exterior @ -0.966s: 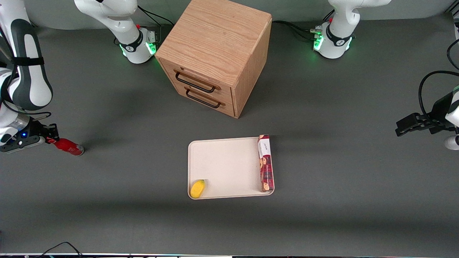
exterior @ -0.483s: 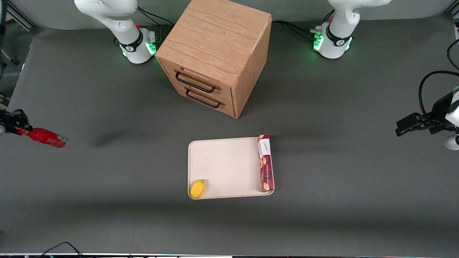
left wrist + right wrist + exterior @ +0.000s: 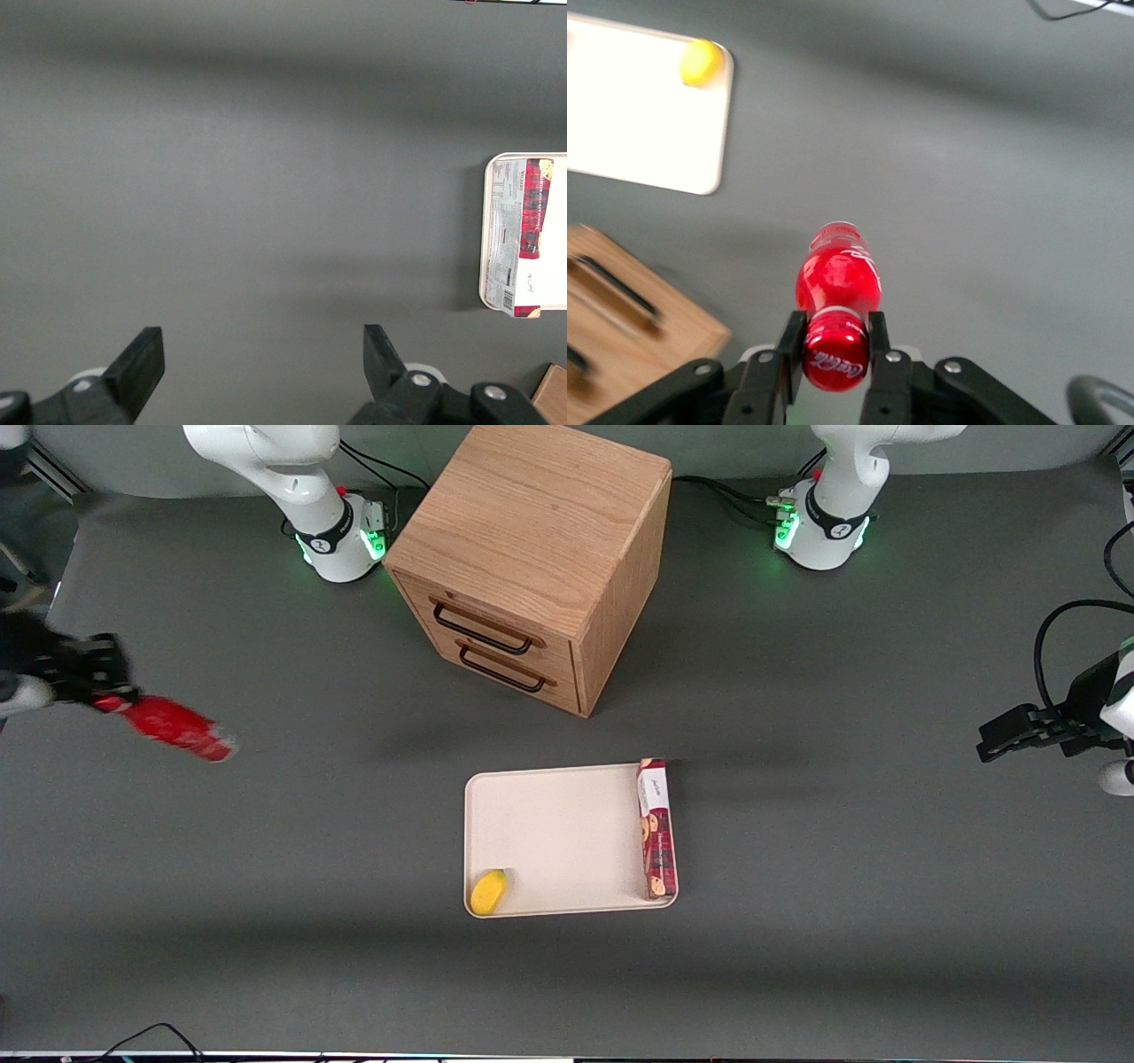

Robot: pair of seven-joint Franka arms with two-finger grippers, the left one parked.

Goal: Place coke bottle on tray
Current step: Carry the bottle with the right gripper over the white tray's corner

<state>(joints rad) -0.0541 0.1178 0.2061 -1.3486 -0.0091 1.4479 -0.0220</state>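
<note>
Our gripper (image 3: 835,354) has its 2 jaws pinching the coke bottle (image 3: 838,282) at the cap, and we carry it upright, clear of the table. Pickup is done; the bottle, well apart from the tray, awaits transport and release beside the lemon (image 3: 488,892) and biscuit box (image 3: 656,828).

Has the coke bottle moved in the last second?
Yes. Clamped by its cap in the end effector, the coke bottle now sits higher in the front view, toward the drawer cabinet; its distance from the tray is about unchanged.
</note>
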